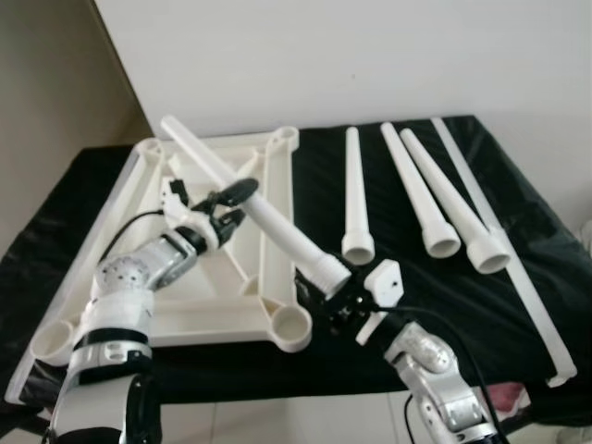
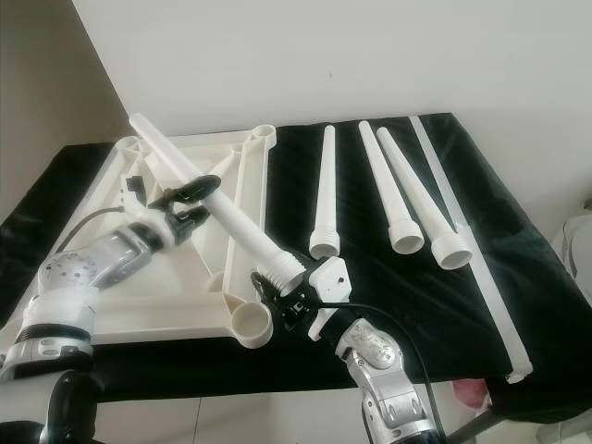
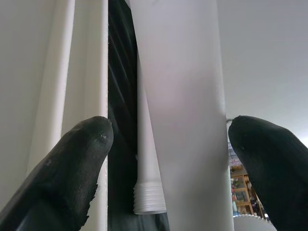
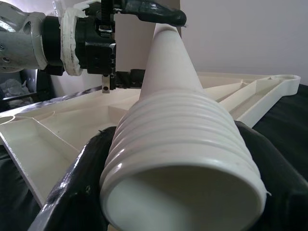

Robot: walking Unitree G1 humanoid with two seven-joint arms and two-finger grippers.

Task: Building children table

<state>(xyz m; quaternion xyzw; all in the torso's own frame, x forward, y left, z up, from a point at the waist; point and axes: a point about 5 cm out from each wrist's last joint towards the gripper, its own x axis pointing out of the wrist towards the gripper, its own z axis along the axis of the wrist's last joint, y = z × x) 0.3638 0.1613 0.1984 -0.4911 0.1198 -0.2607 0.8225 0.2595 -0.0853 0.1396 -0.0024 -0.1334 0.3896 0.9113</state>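
A white tabletop (image 1: 199, 328) lies upside down on the black-covered table, with round sockets at its corners. One white tapered leg (image 1: 268, 222) hangs slanted above it. My right gripper (image 1: 338, 296) is shut on the leg's threaded wide end (image 4: 183, 159), just above and to the right of the near corner socket (image 1: 291, 326). My left gripper (image 1: 233, 199) straddles the leg's middle; its fingers (image 3: 86, 159) stand open, with a gap on one side of the leg (image 3: 183, 120).
Three more white legs (image 1: 356, 199) (image 1: 421, 194) (image 1: 453, 208) lie side by side on the black cloth, right of the tabletop. A long white strip (image 1: 504, 250) lies beyond them near the table's right edge. A wall stands behind.
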